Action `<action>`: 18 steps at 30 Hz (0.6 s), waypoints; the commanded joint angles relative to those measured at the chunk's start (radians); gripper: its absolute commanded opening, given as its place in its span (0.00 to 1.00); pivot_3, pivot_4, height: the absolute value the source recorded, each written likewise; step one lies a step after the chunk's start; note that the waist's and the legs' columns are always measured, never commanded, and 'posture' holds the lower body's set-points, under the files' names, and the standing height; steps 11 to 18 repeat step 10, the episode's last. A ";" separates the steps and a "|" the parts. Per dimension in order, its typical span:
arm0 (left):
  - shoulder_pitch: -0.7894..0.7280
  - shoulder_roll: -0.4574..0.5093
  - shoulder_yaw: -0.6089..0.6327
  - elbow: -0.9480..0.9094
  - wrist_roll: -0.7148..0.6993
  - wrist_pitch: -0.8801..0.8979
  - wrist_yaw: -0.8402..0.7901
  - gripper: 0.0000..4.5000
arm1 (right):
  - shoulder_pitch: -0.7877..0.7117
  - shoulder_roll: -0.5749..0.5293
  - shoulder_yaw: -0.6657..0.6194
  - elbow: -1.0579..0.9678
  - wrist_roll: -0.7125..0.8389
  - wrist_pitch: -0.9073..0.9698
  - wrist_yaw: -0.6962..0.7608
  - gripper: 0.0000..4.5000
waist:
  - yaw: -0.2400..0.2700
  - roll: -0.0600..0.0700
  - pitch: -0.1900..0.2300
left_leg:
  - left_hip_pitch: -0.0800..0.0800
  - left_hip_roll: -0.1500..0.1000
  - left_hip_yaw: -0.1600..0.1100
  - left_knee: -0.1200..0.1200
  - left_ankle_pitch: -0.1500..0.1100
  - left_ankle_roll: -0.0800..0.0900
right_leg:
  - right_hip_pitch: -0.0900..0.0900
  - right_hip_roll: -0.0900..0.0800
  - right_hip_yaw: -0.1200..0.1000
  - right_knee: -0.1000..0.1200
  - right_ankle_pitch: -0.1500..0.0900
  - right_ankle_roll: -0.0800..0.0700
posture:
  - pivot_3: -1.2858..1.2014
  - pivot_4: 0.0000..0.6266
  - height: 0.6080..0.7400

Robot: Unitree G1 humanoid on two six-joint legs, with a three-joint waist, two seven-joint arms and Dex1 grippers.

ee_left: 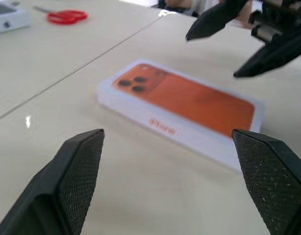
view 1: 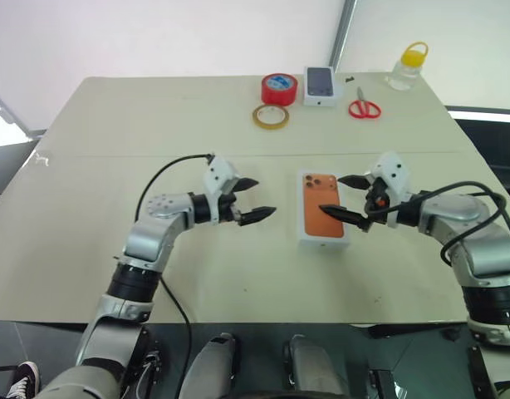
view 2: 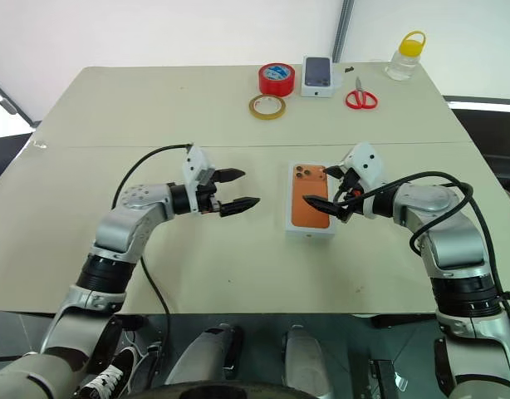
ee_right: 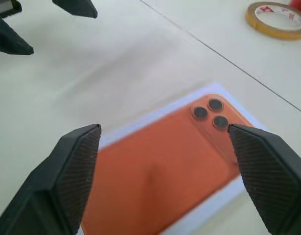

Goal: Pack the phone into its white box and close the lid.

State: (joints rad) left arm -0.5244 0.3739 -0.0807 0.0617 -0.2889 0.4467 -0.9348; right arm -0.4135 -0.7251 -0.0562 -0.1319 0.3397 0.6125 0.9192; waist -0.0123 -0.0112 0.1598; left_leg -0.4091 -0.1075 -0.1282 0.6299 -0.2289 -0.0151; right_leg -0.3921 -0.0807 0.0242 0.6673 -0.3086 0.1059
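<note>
Closed white box (view 1: 323, 209), its lid (ee_left: 189, 100) showing an orange phone print, is lying mid-table (view 1: 114, 125). Left gripper (view 1: 257, 199), fingers apart, is hovering at the box's 9 o'clock, clear of it; right gripper (view 1: 351, 198), fingers likewise apart, is hanging over its 3 o'clock edge. At 12 o'clock, far off, are lying yellow tape (view 1: 271, 116), red tape (view 1: 279, 88), a small box (view 1: 320, 86), scissors (view 1: 364, 107) and a bottle (view 1: 409, 66). Nothing is standing between grippers and box.

Not much to read here tbh. The lid (ee_left: 182, 105) has small orange lettering on its white side wall, looks like a brand word but too blurry to make out. Nothing else is legible.
</note>
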 commanded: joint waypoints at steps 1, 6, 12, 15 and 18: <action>0.051 0.067 0.086 -0.054 -0.027 -0.050 -0.004 1.00 | 0.003 -0.025 -0.016 0.000 -0.005 -0.050 0.014 0.99 | -0.002 0.000 0.000 | 0.000 0.000 0.000 0.000 0.000 0.000 | 0.000 0.000 0.000 0.000 0.000 0.000 | 0.52 0.24 1.00; 0.197 0.174 0.174 -0.105 -0.044 -0.077 -0.006 1.00 | 0.050 -0.086 -0.022 0.001 -0.009 -0.074 0.058 0.99 | 0.000 0.001 0.000 | 0.000 0.000 0.000 -0.001 0.000 0.000 | -0.001 0.000 0.000 0.000 0.000 0.000 | 0.52 0.24 1.00; 0.299 0.241 0.262 -0.149 -0.058 -0.085 0.020 1.00 | 0.112 -0.147 -0.063 0.036 -0.010 -0.121 0.095 0.99 | 0.001 0.001 0.000 | 0.000 0.000 0.000 -0.001 -0.001 0.001 | 0.000 -0.001 0.000 -0.001 0.000 0.000 | 0.52 0.24 1.00; 0.299 0.241 0.262 -0.149 -0.058 -0.085 0.020 1.00 | 0.112 -0.147 -0.063 0.036 -0.010 -0.121 0.095 0.99 | 0.001 0.001 0.000 | 0.000 0.000 0.000 -0.001 -0.001 0.001 | 0.000 -0.001 0.000 -0.001 0.000 0.000 | 0.52 0.24 1.00; 0.299 0.241 0.262 -0.149 -0.058 -0.085 0.020 1.00 | 0.112 -0.147 -0.063 0.036 -0.010 -0.121 0.095 0.99 | 0.001 0.001 0.000 | 0.000 0.000 0.000 -0.001 -0.001 0.001 | 0.000 -0.001 0.000 -0.001 0.000 0.000 | 0.52 0.24 1.00</action>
